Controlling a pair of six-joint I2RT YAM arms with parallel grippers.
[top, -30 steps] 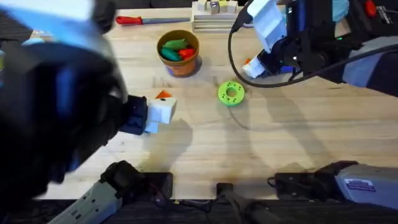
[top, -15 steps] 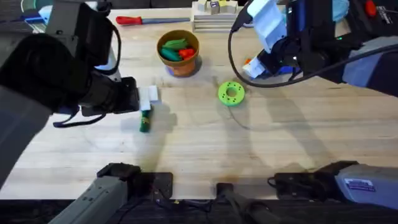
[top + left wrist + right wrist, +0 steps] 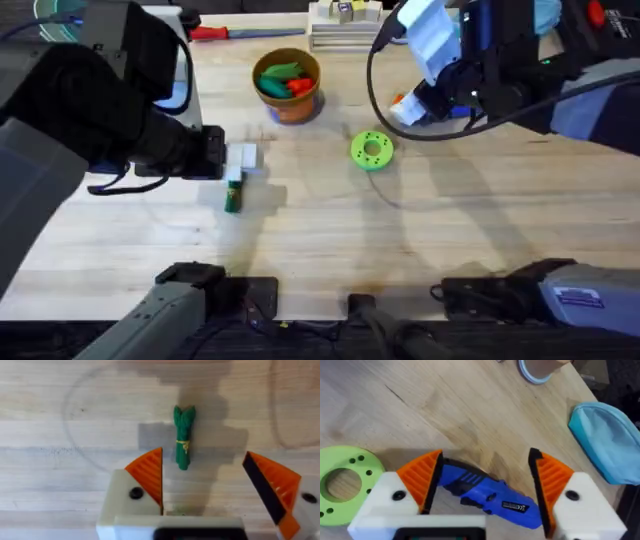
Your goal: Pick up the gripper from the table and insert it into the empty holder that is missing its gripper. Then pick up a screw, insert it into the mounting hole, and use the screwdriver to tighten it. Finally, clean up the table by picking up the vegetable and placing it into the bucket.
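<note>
The vegetable [image 3: 232, 200], a small dark green bundle [image 3: 184, 437], lies on the wood left of centre. My left gripper [image 3: 240, 162] hovers over it, open [image 3: 210, 480]. The bundle's near end sits just inside the gap, close to one orange pad [image 3: 150, 475]. The orange-brown bucket [image 3: 288, 85] stands behind it, holding green and red toy pieces. At the back right my right gripper [image 3: 415, 105] is open [image 3: 485, 480] astride the blue screwdriver [image 3: 490, 499], which lies on the table between the orange pads. The loose gripper, the empty holder and the screw are out of view.
A bright green ring-shaped disc [image 3: 372, 150] lies right of the bucket, close to my right gripper [image 3: 342, 485]. A red-handled tool [image 3: 215, 33] and a rack [image 3: 345, 20] sit along the back edge. A blue pouch [image 3: 607, 440] lies beyond the screwdriver.
My left arm has swung from close under the camera to the left of centre, uncovering the vegetable, and has since settled over it. The right arm has not moved.
</note>
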